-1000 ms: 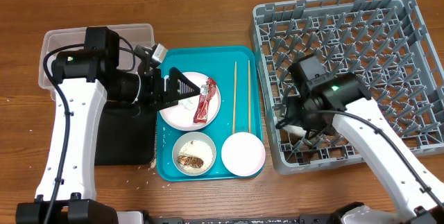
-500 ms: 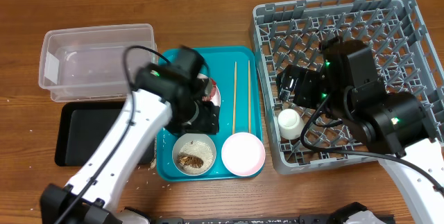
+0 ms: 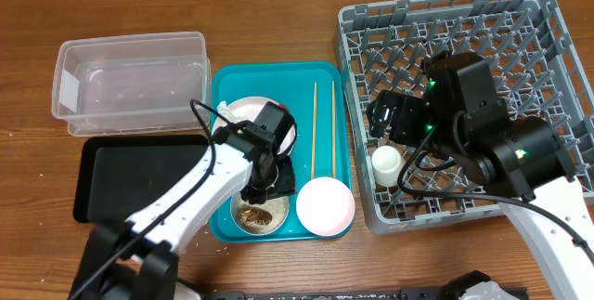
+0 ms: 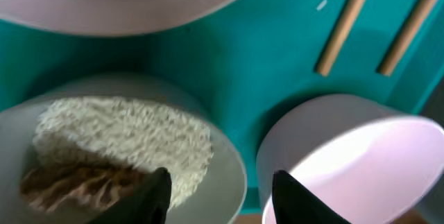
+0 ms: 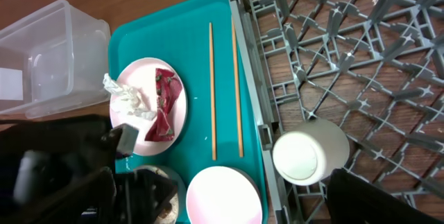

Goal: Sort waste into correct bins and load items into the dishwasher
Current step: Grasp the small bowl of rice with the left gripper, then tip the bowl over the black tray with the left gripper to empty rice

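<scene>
My left gripper [image 3: 267, 191] hangs low over the white bowl [image 3: 258, 211] of rice [image 4: 132, 137] with a brown scrap [image 4: 76, 179]. Its jaws are open and straddle the bowl's rim [image 4: 229, 161]. One fingertip [image 4: 158, 191] is over the rice, the other fingertip [image 4: 291, 195] by the pinkish bowl [image 3: 325, 205]. The white plate [image 5: 149, 106] carries the red wrapper [image 5: 164, 103] and the tissue [image 5: 125, 96]. Two chopsticks [image 3: 323, 128] lie on the teal tray [image 3: 278, 72]. The white cup [image 3: 385, 163] stands free in the grey rack [image 3: 520, 40]. My right gripper [image 3: 388, 119] is open above it.
The clear tub [image 3: 130, 82] sits at the back left with the black tray [image 3: 130, 179] in front of it. My left arm crosses the black tray and the teal tray's left side. A few rice grains [image 3: 206, 218] lie on the wood.
My left gripper moved from the plate down to the white bowl and its jaws narrowed. My right gripper let go of the cup in the rack and drew up and back.
</scene>
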`<state>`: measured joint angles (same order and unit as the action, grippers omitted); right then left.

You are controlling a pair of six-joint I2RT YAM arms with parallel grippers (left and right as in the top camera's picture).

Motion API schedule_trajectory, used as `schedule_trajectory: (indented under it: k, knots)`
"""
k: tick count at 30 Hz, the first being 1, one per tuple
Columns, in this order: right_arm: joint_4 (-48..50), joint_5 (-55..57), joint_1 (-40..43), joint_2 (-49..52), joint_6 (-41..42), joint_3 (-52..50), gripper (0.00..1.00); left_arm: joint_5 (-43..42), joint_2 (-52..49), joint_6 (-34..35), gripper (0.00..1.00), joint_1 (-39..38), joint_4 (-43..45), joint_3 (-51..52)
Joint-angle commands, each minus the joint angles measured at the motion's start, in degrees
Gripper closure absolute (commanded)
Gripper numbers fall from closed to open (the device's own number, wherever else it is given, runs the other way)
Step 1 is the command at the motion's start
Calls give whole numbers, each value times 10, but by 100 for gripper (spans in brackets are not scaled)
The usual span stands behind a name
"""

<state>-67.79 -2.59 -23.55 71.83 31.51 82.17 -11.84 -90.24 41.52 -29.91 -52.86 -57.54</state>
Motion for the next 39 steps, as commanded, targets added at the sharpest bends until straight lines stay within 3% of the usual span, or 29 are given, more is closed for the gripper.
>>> schedule_trajectory:
  k: [1,2,4,5,6,10,17,21,26,28,29,31,35,39]
  knots:
    - [0,-1,2,2,2,4,1,-14,-52,40,51,-1,26,10]
    - [0,-1,2,2,2,4,1,-13,-59,44,53,-1,26,10]
    - [-1,-1,2,2,0,4,1,-17,-69,44,73,-1,27,9]
    - [-1,-1,2,2,0,4,1,-17,-70,45,90,1,28,9]
    - [-1,-1,2,2,0,4,1,-17,-67,46,96,4,23,6]
    - [-1,-1,2,2,0,4,1,-19,-59,41,96,11,0,-7]
    - [-2,-1,2,2,0,4,1,-113,25,-98,96,47,-86,-94]
    - [-3,-1,2,2,0,4,1,-246,74,-234,96,205,-101,-111]
    - [-2,-1,2,2,0,4,1,-368,53,-395,96,406,-141,-111]
    - [-2,-1,2,2,1,4,1,-450,10,-494,96,508,-170,-111]
    - [-3,-1,2,2,1,4,1,-521,-42,-575,96,568,-205,-111]
    - [-5,-1,2,2,1,4,1,-622,-113,-669,96,622,-254,-111]
    - [-11,-1,2,2,1,4,1,-660,-186,-730,96,697,-321,-111]
    - [-11,-1,2,2,1,4,1,-661,-197,-739,96,728,-353,-111]
